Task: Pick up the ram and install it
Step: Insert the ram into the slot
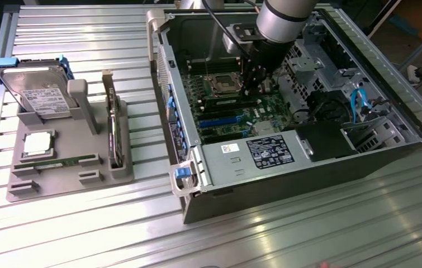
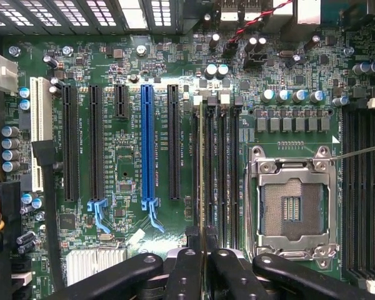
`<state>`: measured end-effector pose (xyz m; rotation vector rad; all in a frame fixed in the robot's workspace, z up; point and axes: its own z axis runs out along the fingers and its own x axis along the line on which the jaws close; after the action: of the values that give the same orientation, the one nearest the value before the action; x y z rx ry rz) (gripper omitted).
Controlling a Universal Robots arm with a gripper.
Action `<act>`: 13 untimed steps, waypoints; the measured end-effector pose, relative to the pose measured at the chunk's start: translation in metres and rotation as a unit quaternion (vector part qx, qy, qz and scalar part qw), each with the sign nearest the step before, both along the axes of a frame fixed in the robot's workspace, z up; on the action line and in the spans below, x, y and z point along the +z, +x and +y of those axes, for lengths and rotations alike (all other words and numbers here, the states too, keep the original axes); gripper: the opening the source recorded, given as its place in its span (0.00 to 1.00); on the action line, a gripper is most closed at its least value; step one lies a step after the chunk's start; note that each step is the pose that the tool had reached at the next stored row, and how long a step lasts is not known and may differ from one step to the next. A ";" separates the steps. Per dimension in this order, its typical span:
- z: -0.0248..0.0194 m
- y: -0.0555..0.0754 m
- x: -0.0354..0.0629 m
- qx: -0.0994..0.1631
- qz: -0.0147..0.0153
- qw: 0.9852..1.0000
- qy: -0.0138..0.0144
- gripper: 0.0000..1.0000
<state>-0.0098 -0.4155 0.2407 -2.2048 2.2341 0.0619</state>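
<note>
While in gripper [image 2: 203, 245], one ram [image 2: 203, 169] (edge-on)

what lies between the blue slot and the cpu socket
Wrist view: a black slot, then the memory slots, with the ram held edge-on in the claw at them.
</note>
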 end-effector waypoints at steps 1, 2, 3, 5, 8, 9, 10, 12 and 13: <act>0.0000 0.000 0.0000 0.001 0.000 1.000 0.000 0.12; 0.0000 0.000 0.0000 0.001 0.000 1.000 0.000 0.12; 0.0000 0.000 0.0000 0.001 0.000 1.000 0.000 0.12; 0.0000 0.000 0.0000 0.001 0.000 1.000 0.000 0.12; 0.0000 0.000 -0.0002 0.001 0.000 1.000 0.000 0.12; 0.0000 0.000 -0.0007 0.001 0.000 1.000 0.000 0.12; 0.0000 0.000 -0.0010 0.001 0.000 1.000 0.000 0.12; 0.0000 0.000 -0.0011 0.001 0.000 1.000 0.000 0.12; 0.0000 0.000 -0.0012 0.001 0.000 1.000 0.000 0.12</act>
<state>-0.0098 -0.4155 0.2395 -2.2065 2.2325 0.0621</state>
